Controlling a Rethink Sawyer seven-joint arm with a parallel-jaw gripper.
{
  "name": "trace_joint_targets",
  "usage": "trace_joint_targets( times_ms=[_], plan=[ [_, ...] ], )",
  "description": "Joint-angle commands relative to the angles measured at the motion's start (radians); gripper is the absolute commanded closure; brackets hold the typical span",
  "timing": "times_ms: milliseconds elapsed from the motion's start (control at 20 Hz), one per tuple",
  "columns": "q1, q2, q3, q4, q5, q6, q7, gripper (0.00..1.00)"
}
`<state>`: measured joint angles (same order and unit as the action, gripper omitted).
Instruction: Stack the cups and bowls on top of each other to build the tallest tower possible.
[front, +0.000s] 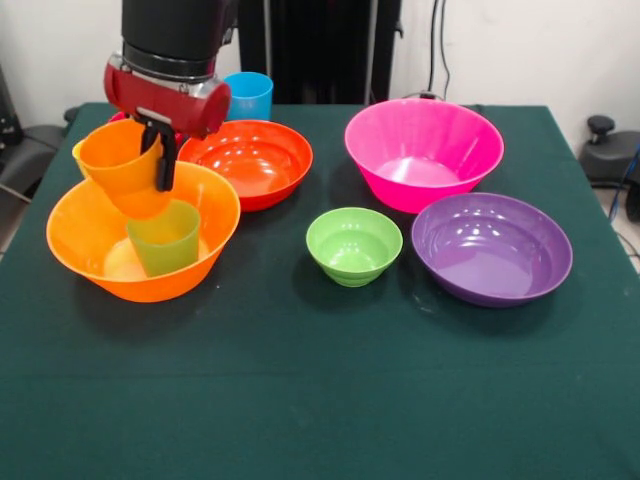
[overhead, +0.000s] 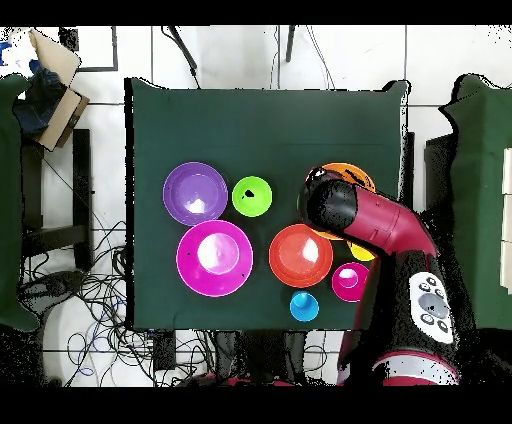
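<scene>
Over on the left side of the table in the front view, the gripper (front: 158, 150) is hanging above the large orange bowl (front: 215, 215) with its fingers clamped on the rim of an orange cup (front: 120, 175). One finger is sitting outside the cup wall, and the cup is tilting a bit, its bottom dipping just inside the bowl. A green cup (front: 165, 238) is standing upright inside that same bowl, right under and slightly to the right of the orange one. Can't really tell if the two cups are touching or not.

Just behind the orange cup a sliver of a yellow cup (front: 77, 153) is peeking out at the left. Farther back, the red-orange bowl (front: 255, 160) is sitting just beside the big orange one, and a blue cup (front: 252, 95) is standing at the far edge behind it. Toward the right, the pink bowl (front: 425, 150) is sitting at the far side, the purple bowl (front: 492, 248) is lying nearer and touching or nearly touching it, and the little light green bowl (front: 354, 243) is resting between the purple one and the middle of the green tablecloth (front: 320, 400).

From overhead, the arm (overhead: 395, 250) is covering most of the orange bowl, and a small magenta bowl (overhead: 349, 281) is showing next to it, near the blue cup.
</scene>
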<state>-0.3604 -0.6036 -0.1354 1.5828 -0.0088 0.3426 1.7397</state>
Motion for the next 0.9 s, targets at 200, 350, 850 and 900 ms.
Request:
trace_joint_targets(
  times_ms=[200, 350, 850, 900],
  plan=[
    [0.046, 0.070, -0.026, 0.003, -0.065, -0.087, 0.120, 1.00],
    [0.037, 0.070, -0.018, 0.000, -0.063, -0.082, 0.096, 1.00],
    [0.031, 0.035, -0.006, 0.034, -0.051, -0.045, 0.076, 1.00],
    [0.025, 0.033, 0.000, 0.040, -0.053, -0.048, 0.072, 1.00]
  ],
)
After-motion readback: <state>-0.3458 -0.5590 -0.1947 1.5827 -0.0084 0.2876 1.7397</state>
